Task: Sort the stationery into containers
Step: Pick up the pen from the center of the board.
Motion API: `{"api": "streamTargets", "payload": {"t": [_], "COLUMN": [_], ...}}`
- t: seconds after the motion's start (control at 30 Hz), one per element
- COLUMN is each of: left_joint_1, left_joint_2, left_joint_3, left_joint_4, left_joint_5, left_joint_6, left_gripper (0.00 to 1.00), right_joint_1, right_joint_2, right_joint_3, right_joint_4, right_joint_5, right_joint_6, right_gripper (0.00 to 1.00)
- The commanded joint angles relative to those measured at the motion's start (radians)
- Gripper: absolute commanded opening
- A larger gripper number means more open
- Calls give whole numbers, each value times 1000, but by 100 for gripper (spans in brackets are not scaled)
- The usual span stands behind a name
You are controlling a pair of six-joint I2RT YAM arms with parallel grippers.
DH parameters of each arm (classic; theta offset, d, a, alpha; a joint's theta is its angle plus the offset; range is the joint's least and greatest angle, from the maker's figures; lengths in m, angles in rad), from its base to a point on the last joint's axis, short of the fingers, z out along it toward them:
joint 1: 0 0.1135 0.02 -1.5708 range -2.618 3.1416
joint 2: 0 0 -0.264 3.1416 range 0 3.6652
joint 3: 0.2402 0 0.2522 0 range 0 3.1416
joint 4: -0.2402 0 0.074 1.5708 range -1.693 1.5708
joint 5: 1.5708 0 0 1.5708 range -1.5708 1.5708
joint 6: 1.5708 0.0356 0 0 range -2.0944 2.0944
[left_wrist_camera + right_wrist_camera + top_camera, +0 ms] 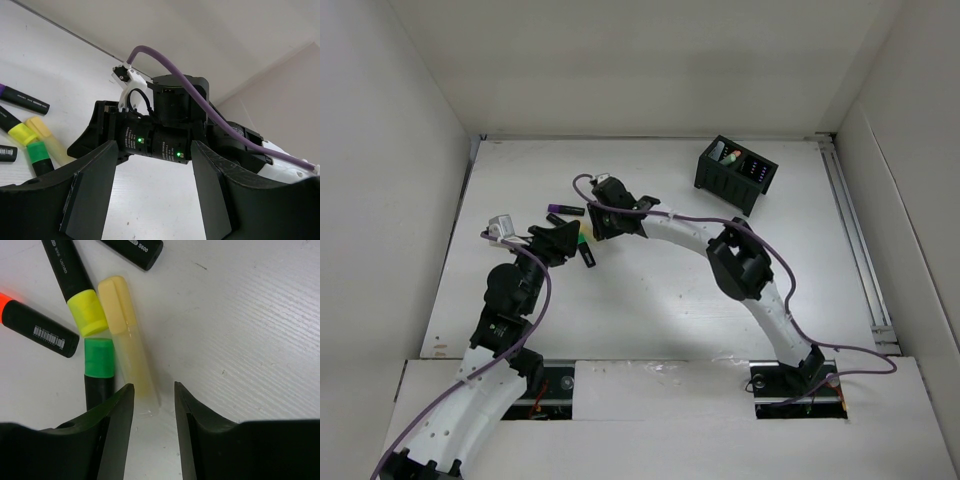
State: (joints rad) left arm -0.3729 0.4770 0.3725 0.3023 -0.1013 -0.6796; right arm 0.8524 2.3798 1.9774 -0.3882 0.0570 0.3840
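Note:
Several markers lie in a cluster at the table's left middle. In the right wrist view I see a pale yellow highlighter point(122, 330), a black marker with a yellow cap point(75, 285), a green-capped marker point(98, 367) and an orange-tipped marker point(40, 327). My right gripper point(153, 386) is open, its tips straddling the pale yellow highlighter's near end without squeezing it. My left gripper point(153, 147) is open and empty, just left of the cluster and facing the right wrist. The black organiser box point(720, 185) stands at the back right with a few pens in it.
A purple-ended marker point(565, 210) lies behind the cluster and a black marker point(588, 255) in front of it. The two wrists are close together over the markers. White walls enclose the table on three sides, and a rail point(855, 250) runs along the right edge.

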Motion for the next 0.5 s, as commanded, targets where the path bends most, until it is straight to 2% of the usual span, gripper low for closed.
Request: {"api": "streamTargets", "payload": {"t": [0.0,0.13,0.33,0.47], "left_joint_1": [0,0,0,0], "left_joint_2": [-12,-12,-12,0], "left_joint_3": [19,6,8,20], "left_joint_4": [32,41,41,41], "left_joint_5": [12,-6,-8,25], "left_joint_6": [-5,-5,5,5], "left_gripper": [57,57,57,57], "right_joint_1": [11,11,20,20], "right_joint_2": [-80,-15,42,33], "right_joint_3": [6,63,86,49], "right_joint_4": [29,-17,-44,-32], "right_joint_5": [15,16,-16,-40], "right_joint_6": [3,3,3,3], "right_gripper": [44,47,46,45]}}
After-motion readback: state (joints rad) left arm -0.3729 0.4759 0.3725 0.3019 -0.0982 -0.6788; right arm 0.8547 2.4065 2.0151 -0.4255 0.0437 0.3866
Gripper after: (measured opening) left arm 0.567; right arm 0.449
